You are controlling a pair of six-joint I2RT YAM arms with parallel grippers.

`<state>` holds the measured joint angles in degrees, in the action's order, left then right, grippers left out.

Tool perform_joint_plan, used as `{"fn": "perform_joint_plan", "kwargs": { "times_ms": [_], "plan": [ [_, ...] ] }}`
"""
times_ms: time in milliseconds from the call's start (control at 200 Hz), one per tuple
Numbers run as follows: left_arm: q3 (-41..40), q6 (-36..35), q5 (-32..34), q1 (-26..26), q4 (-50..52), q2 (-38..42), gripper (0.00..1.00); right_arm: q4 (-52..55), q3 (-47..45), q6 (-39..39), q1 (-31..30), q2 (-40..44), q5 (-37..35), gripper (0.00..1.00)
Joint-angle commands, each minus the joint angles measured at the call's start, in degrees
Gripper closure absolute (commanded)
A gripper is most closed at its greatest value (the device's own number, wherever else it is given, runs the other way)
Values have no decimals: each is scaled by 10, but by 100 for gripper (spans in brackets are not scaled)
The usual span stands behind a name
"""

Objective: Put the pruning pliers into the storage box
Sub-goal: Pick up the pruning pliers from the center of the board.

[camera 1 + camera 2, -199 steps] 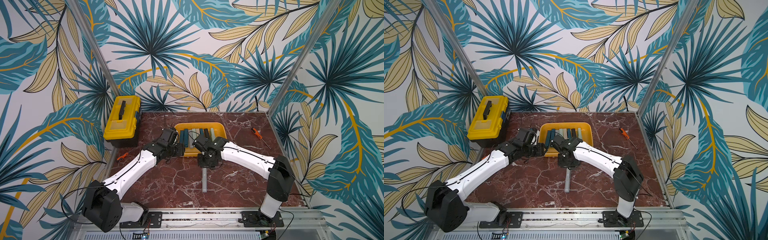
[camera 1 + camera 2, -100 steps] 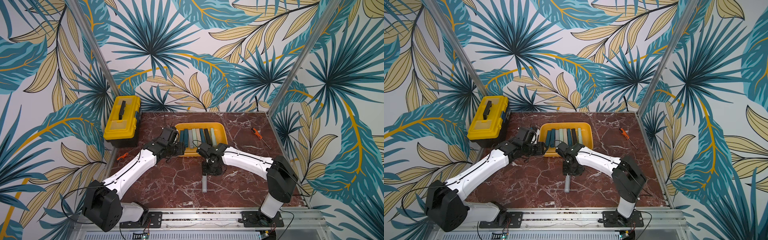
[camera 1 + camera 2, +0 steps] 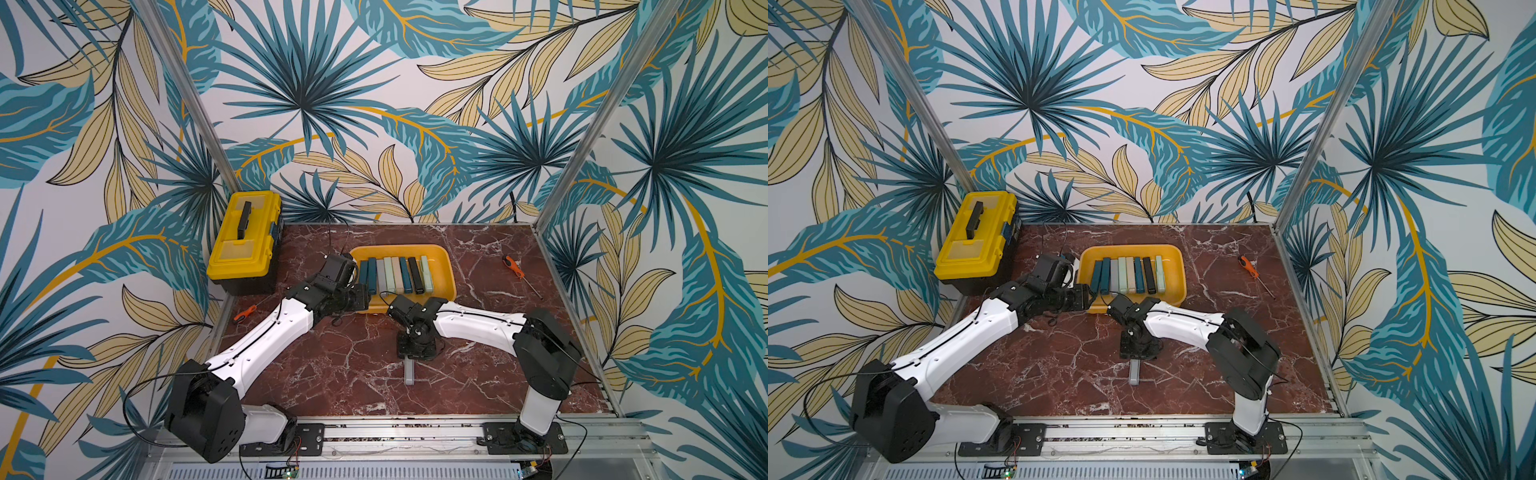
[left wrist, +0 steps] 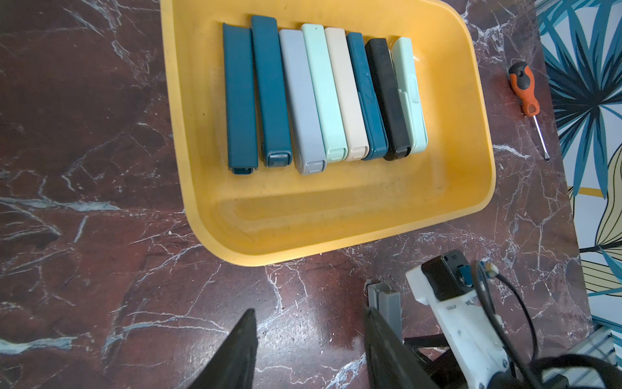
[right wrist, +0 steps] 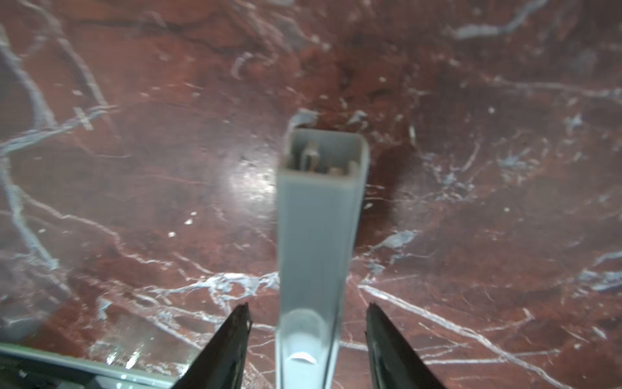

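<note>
The storage box (image 3: 441, 277) (image 3: 1174, 272) (image 4: 336, 208) is a shallow orange-yellow tray at the middle back of the table. Several pruning pliers (image 3: 397, 274) (image 3: 1129, 274) (image 4: 323, 94) lie in it side by side: teal, grey, pale green, beige and black bars. One more grey pruning plier (image 3: 409, 372) (image 3: 1134, 372) (image 4: 387, 299) (image 5: 316, 235) lies on the marble in front of the box. My right gripper (image 3: 415, 351) (image 5: 308, 304) points down over its far end, open, with a finger on each side and a gap to both. My left gripper (image 3: 361, 299) (image 4: 309, 310) is open and empty by the box's front left corner.
A yellow lidded toolbox (image 3: 245, 245) (image 3: 976, 241) stands at the back left. An orange-handled screwdriver (image 3: 515, 268) (image 3: 1250, 266) (image 4: 525, 91) lies to the right of the box. A small orange-handled tool (image 3: 245, 312) lies at the left table edge. Patterned walls close three sides.
My right gripper has moved from the box's front edge toward the front of the table, down over the grey plier, and its jaws have opened. The left arm has stayed still.
</note>
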<state>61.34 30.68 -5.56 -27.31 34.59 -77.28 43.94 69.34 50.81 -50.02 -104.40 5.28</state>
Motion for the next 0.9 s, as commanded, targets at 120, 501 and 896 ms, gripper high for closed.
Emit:
{"fn": "perform_joint_plan", "kwargs": {
  "times_ms": [120, 501, 896],
  "plan": [
    [0, 0, 0, 4, 2, 6, 47, -16, -21, 19, -2, -28, -3, 44],
    [-3, 1, 2, 3, 1, 8, 47, -27, -21, 16, -5, -41, 7, 67],
    [-4, 3, 1, 3, -2, 5, 47, 47, 34, -27, -6, -4, -30, 84]
  ]
}}
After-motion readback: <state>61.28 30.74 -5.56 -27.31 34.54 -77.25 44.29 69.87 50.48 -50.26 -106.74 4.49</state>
